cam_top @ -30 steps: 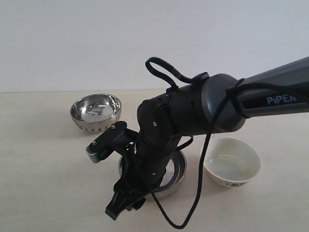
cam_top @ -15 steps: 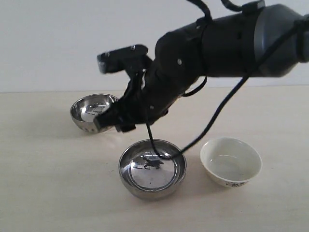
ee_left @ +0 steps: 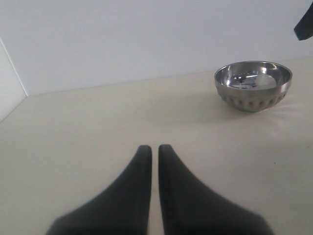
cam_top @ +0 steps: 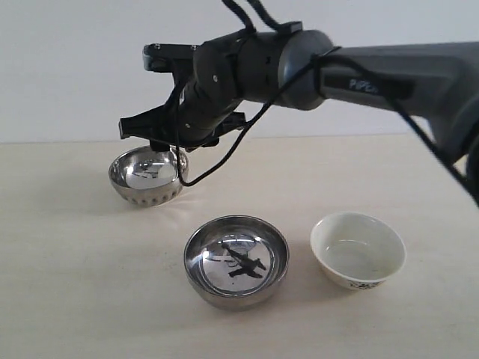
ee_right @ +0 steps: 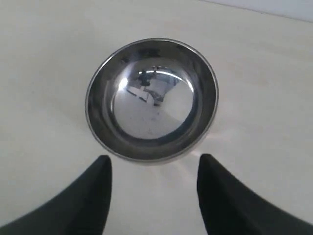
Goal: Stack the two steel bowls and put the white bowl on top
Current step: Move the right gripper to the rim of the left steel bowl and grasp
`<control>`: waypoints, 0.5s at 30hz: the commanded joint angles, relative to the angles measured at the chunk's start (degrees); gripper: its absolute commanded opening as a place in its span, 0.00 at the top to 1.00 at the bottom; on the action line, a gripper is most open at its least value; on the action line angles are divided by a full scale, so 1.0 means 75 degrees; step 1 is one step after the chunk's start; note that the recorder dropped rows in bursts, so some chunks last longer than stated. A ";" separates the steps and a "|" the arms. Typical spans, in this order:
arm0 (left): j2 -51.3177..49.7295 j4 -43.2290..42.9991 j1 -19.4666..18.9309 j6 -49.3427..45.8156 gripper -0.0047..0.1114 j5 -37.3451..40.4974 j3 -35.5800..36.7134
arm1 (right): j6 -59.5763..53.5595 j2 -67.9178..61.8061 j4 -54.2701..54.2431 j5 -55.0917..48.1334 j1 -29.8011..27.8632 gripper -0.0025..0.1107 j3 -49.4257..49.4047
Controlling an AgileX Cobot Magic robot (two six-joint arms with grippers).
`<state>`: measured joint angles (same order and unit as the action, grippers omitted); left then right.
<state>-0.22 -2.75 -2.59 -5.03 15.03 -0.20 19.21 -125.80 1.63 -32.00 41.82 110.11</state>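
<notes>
1. My left gripper [ee_left: 154, 148] is over the pale beige table [ee_left: 73, 127], its fingers together and holding nothing.
2. The round, mirror-shiny ribbed steel bowl [cam_top: 147, 176] stands at the left. My right gripper [ee_right: 154, 164] hangs above it, fingers spread apart.
3. The smooth-sided shiny steel bowl [cam_top: 236, 262] sits in the middle, standing alone.
4. The cream-white ceramic bowl [cam_top: 358, 250] stands on the right, near the smooth one.

My right gripper [ee_right: 152, 165] hung with jaws wide apart above the ribbed steel bowl [cam_top: 147, 176] near the far edge of the counter [cam_top: 67, 299], and the way down to its rim was free. The smooth steel bowl [cam_top: 236, 261] and the white bowl [cam_top: 358, 250] stood apart nearer the front edge, with a bare strip between them. My right arm [cam_top: 389, 75] crossed above the far side.
</notes>
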 commanded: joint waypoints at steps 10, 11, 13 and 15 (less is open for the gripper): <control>0.0029 0.0053 -0.0019 0.0075 0.93 -0.0058 0.0026 | 0.1885 -0.1599 0.1441 0.0352 -0.0114 0.56 0.1184; 0.0029 0.0053 -0.0019 0.0075 0.93 -0.0058 0.0026 | 0.1908 -0.1605 0.1463 0.0455 -0.0132 0.56 0.1184; 0.0029 0.0053 -0.0019 0.0075 0.93 -0.0058 0.0026 | 0.2019 -0.1679 0.1463 0.0616 -0.0164 0.56 0.1184; 0.0029 0.0053 -0.0019 0.0075 0.93 -0.0058 0.0026 | 0.2102 -0.1758 0.1463 0.0698 -0.0171 0.56 0.1184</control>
<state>-0.22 -2.75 -2.59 -5.03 15.03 -0.20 33.67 -138.50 11.77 -28.51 41.12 118.54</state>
